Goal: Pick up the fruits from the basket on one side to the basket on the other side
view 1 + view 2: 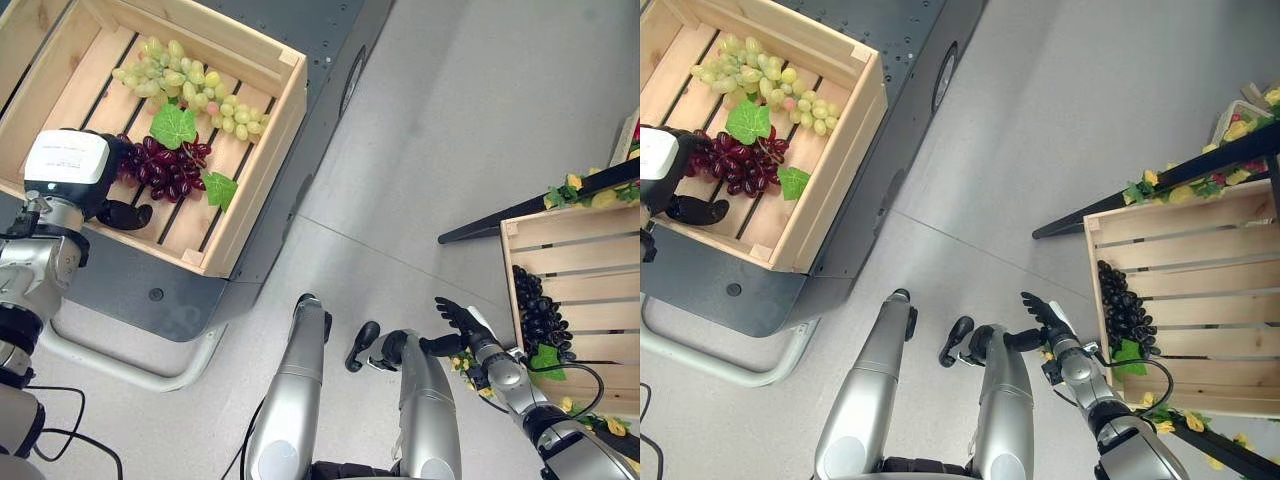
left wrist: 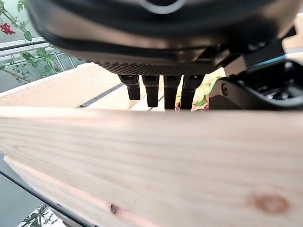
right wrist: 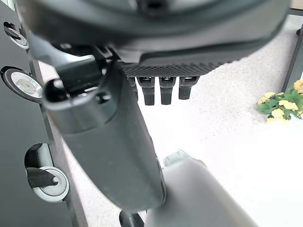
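We note the left hand (image 1: 108, 185) inside the left crate (image 1: 262, 158), over its near side wall. Just beyond its fingers lies one grape bunch (image 1: 165, 167); a second bunch (image 1: 190, 85) lies farther behind that. The right hand (image 1: 462, 325) hangs above the floor (image 1: 430, 130), just left of the right crate (image 1: 575, 262), where a third bunch (image 1: 540, 310) lies against the near wall.
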